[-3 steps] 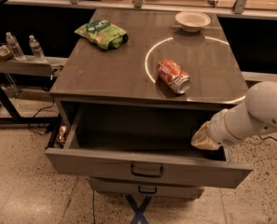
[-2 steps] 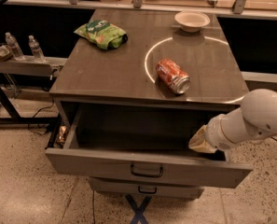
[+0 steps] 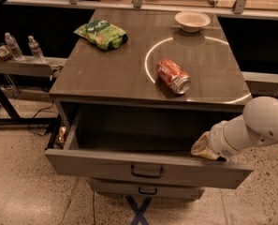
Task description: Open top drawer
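One camera, high in front, near, tilted down on tabletop [image 3: 120, 69] and top drawer [image 3: 91, 164]; jaws lower right of frame

Tbl [image 3: 106, 74]: can [image 3: 173, 76], chip bag [image 3: 101, 33], bowl [image 3: 192, 20]; claw [image 3: 205, 147] below front.
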